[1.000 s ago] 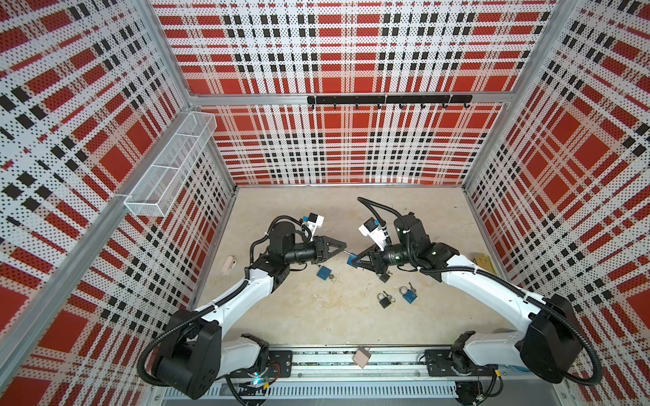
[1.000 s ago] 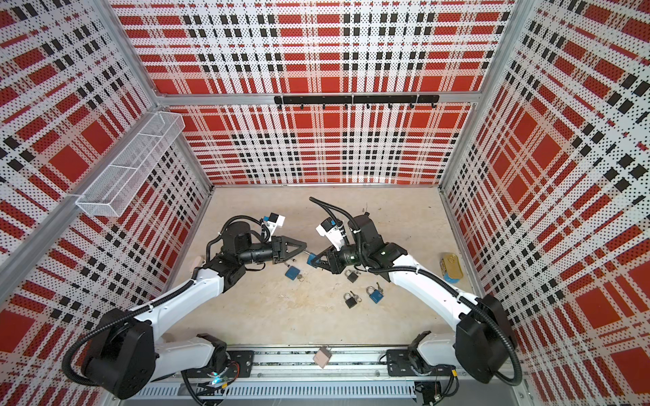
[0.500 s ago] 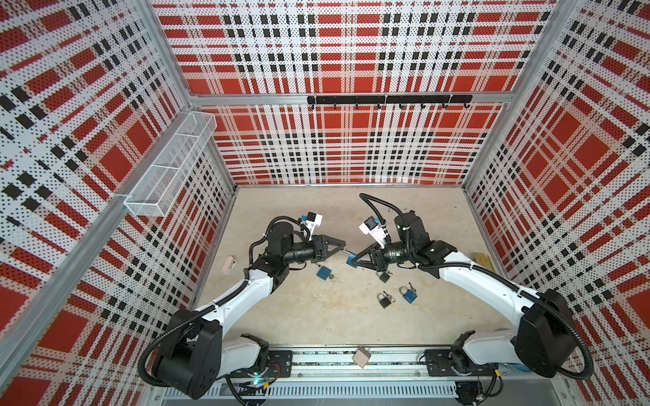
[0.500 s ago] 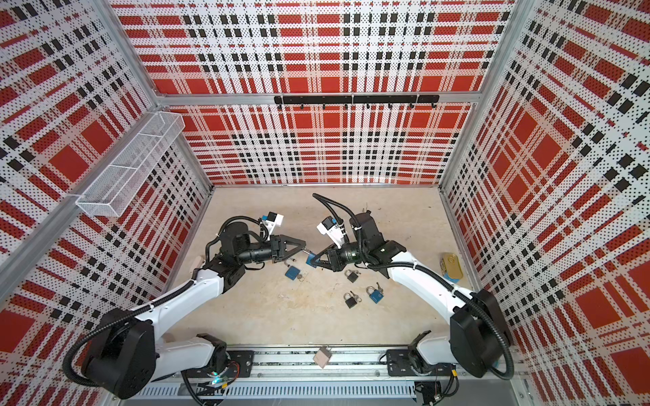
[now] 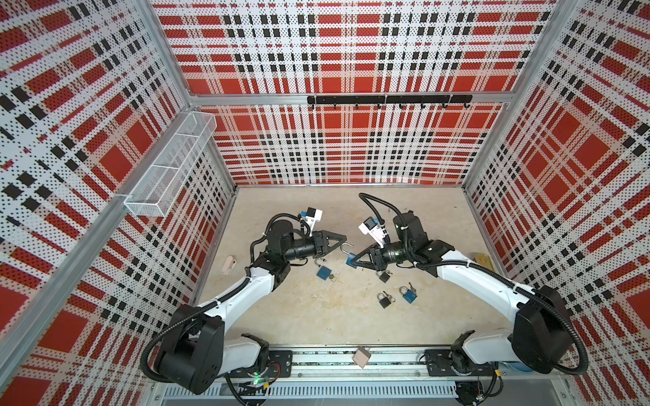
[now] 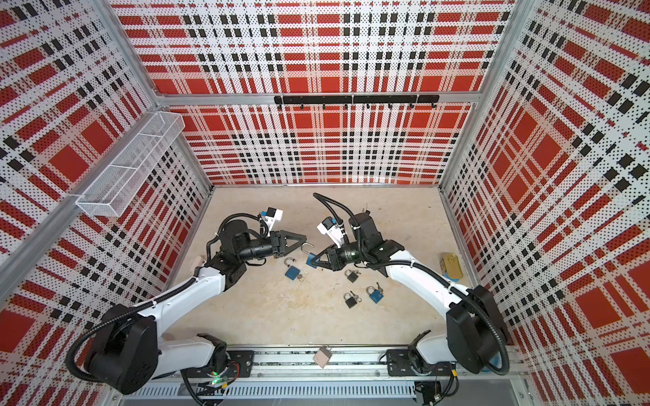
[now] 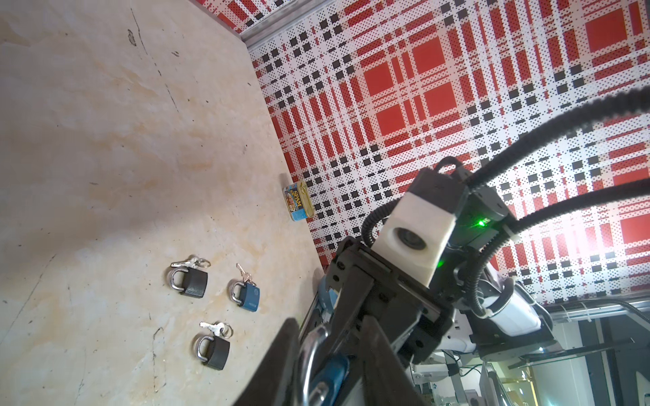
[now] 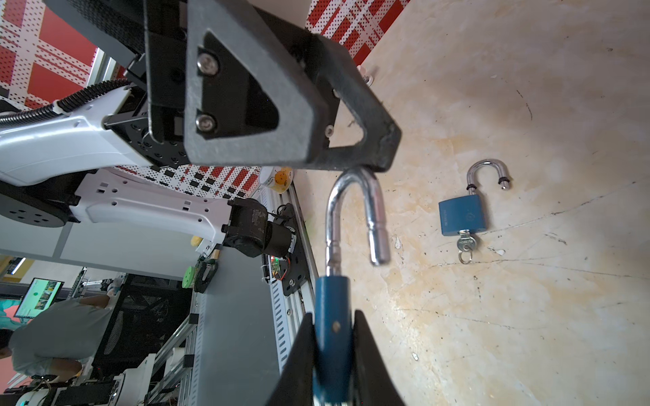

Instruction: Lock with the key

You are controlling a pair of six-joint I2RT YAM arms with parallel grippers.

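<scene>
Blue padlocks (image 8: 463,215) (image 8: 332,327) (image 7: 248,298): three. Black padlocks (image 7: 195,284) (image 7: 218,353): two. Spam can (image 7: 299,202): one. Wire basket (image 5: 169,168): one.

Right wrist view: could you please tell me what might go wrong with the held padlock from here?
The silver shackle of the blue metal padlock is swung sideways from its body, so pressing now might jam, not lock. The left gripper sits at just the curved top and may slip off.

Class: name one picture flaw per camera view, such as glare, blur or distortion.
In both top views the wide lens bows the red plaid walls and splays the aluminium corner posts. Left wrist view: glare bleaches a patch of plaid wall; the near silver shackle is blurred. Right wrist view: the held blue padlock is soft, the loose blue padlock sharp.
</scene>
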